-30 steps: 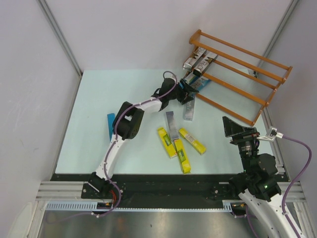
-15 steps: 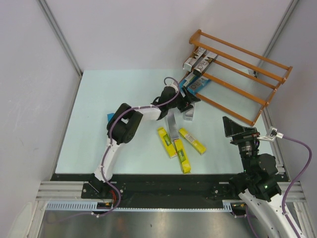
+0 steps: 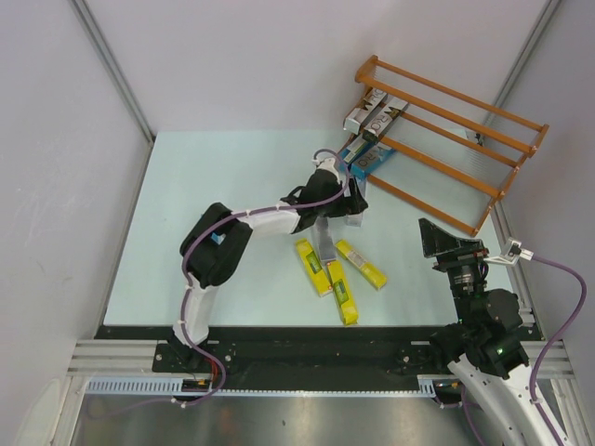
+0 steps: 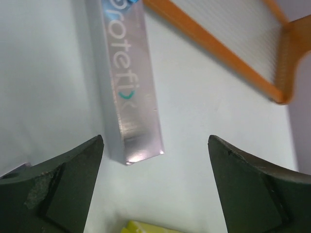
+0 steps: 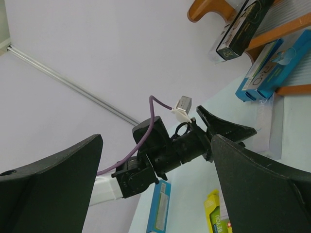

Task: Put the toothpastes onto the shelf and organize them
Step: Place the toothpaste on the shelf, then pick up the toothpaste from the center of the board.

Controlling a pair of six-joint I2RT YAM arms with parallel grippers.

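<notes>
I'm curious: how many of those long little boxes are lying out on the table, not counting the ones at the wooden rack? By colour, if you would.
Yellow toothpaste cartons: 3
Silver toothpaste cartons: 2
Blue toothpaste carton: 1
Total: 6

Orange-brown shelf (image 4: 218, 52), silver carton (image 4: 129, 87), 3 yellow cartons (image 3: 342, 290)

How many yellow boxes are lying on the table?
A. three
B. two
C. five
A: the top view shows three yellow cartons lying close together on the table, near the middle.
</notes>
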